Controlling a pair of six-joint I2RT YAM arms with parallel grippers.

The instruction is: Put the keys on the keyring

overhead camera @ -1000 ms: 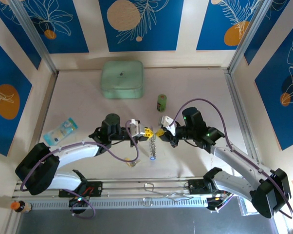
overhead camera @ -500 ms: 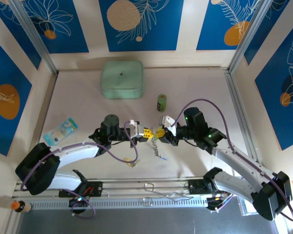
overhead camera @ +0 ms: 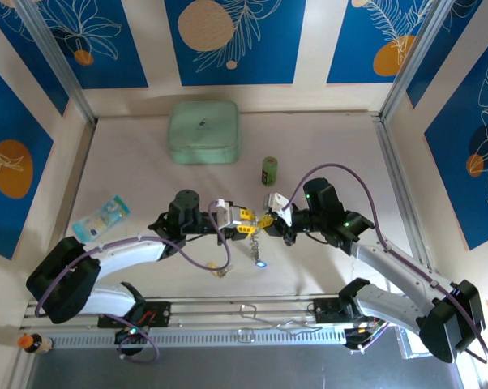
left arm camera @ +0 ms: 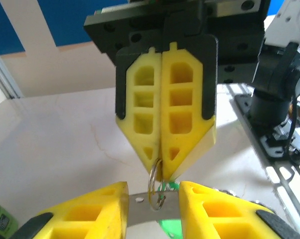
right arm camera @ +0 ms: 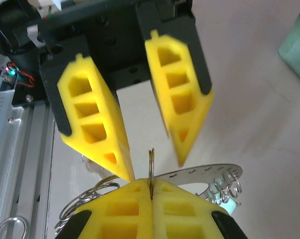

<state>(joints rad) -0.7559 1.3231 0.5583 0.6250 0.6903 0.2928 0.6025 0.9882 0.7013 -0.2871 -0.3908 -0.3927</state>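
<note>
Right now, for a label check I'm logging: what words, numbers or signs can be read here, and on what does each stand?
No text can be read.
Green cylinder: print on its label, too small to read.
Packet: coloured printing, too blurred to read.
Box: a small dark mark on the lid, too small to tell.

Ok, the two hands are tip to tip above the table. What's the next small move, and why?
I'd probably ease the left hand shut. The right hand is closed, pinching a small metal ring at its fingertips, and the left hand's open fingers straddle that ring without gripping it. Closing gently should give a second hold before anything is threaded.
</note>
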